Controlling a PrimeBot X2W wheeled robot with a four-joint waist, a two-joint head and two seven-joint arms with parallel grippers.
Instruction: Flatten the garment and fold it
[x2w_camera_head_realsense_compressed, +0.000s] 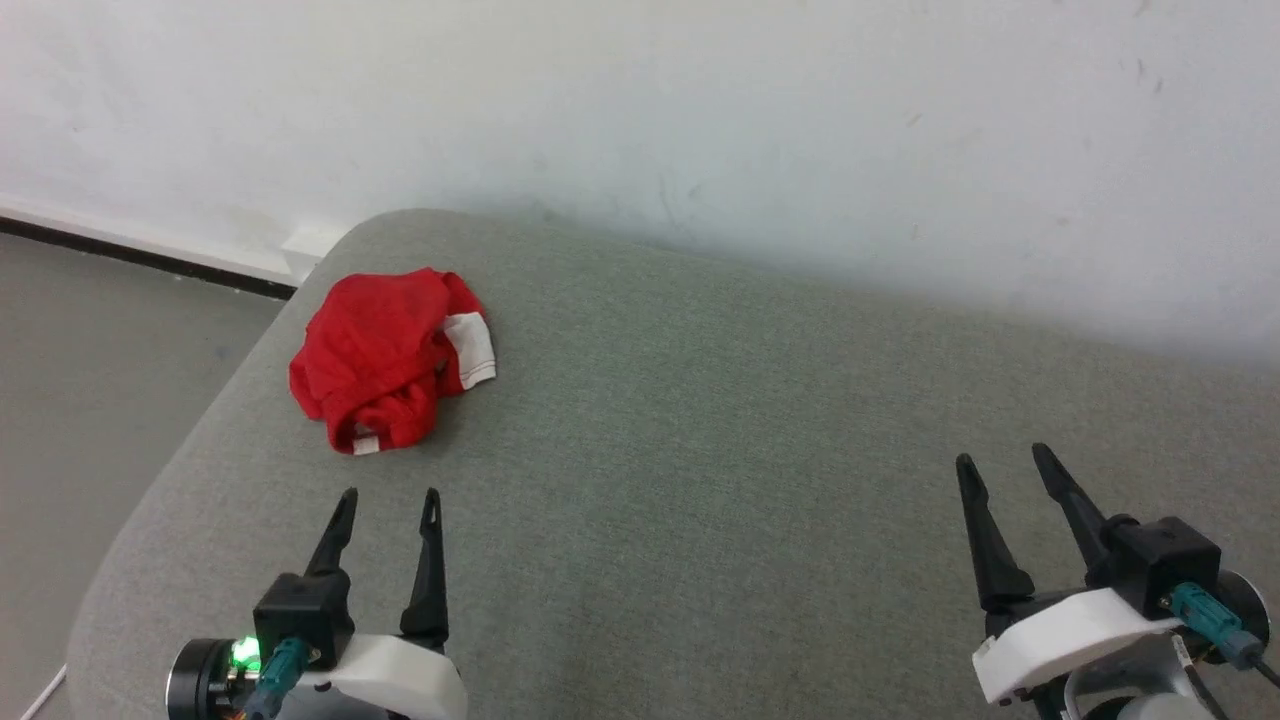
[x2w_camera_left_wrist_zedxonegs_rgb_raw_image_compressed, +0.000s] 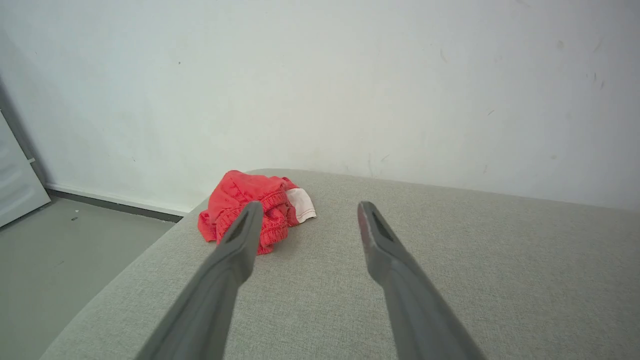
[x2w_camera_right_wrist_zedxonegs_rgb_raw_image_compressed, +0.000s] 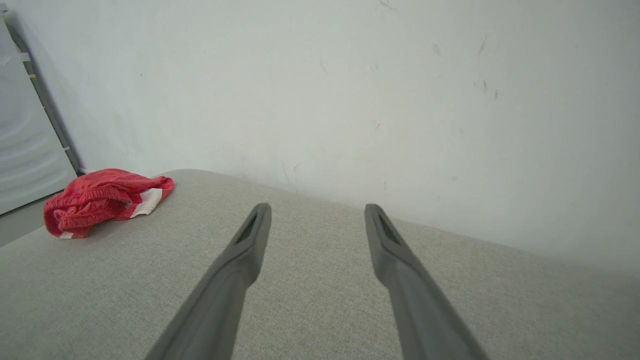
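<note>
The garment (x2w_camera_head_realsense_compressed: 385, 355) is a crumpled red heap with a white trimmed patch, lying near the far left corner of the grey cushioned surface (x2w_camera_head_realsense_compressed: 720, 450). It also lies ahead of the fingers in the left wrist view (x2w_camera_left_wrist_zedxonegs_rgb_raw_image_compressed: 250, 212) and far to the left in the right wrist view (x2w_camera_right_wrist_zedxonegs_rgb_raw_image_compressed: 102, 200). My left gripper (x2w_camera_head_realsense_compressed: 390, 497) hovers open just short of the heap, nothing between its fingers. My right gripper (x2w_camera_head_realsense_compressed: 1003, 458) stands open and empty at the lower right, far from the fabric.
A white wall (x2w_camera_head_realsense_compressed: 700, 120) runs directly behind the surface. To the left the surface's rounded edge (x2w_camera_head_realsense_compressed: 180, 460) drops to a grey floor (x2w_camera_head_realsense_compressed: 90, 340) with a dark skirting strip. A pale panel (x2w_camera_right_wrist_zedxonegs_rgb_raw_image_compressed: 25, 150) stands at the far left.
</note>
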